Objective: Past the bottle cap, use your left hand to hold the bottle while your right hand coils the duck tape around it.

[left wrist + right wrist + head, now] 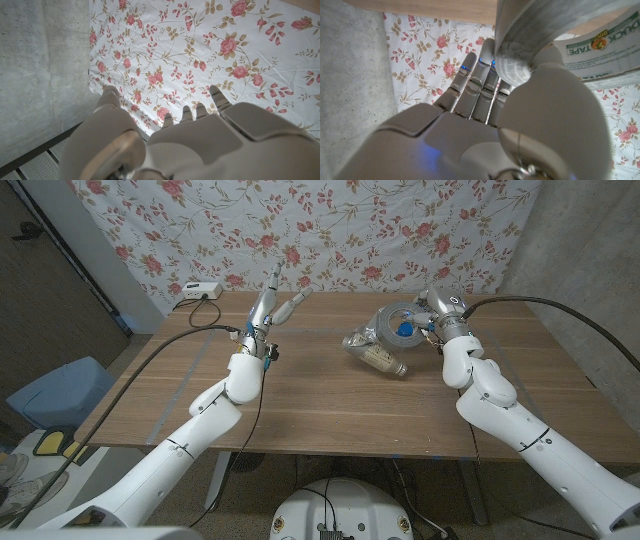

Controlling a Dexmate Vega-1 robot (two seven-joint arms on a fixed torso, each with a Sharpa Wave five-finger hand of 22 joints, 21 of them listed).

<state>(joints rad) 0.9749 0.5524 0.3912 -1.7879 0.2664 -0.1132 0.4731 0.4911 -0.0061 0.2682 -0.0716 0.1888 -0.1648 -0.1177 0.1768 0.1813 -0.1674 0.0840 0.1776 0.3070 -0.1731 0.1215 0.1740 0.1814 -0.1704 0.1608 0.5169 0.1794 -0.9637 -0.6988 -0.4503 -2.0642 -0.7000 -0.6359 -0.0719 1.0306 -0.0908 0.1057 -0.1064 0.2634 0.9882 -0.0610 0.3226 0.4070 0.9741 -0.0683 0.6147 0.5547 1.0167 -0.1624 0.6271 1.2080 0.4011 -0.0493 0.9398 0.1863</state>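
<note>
The bottle (375, 353) lies on its side on the wooden surface (330, 405), right of the middle, clear plastic, its neck end toward the robot and something blue showing through the hole of the tape roll. The duck tape (398, 321), a grey roll with a printed label, stands against the bottle's far end in the head view, and the right hand (437, 305) is on it; in the right wrist view the roll's rim sits against the thumb and the fingers (477, 85) reach straight and close together behind it, so the hand appears to grip the roll, though the contact itself is partly hidden. The left hand (272, 308) is raised above the surface well apart from the bottle, a little left of the middle, its fingers spread and holding nothing; the left wrist view shows them pointing at the flowered cloth (330, 230) that hangs behind the surface. A small white box (197, 291) with a cable lies at the far left corner. Judging by this, the work is at an early stage: the roll is at the far end but not yet passed down over the bottle, and the left hand has yet to take hold of the bottle.
</note>
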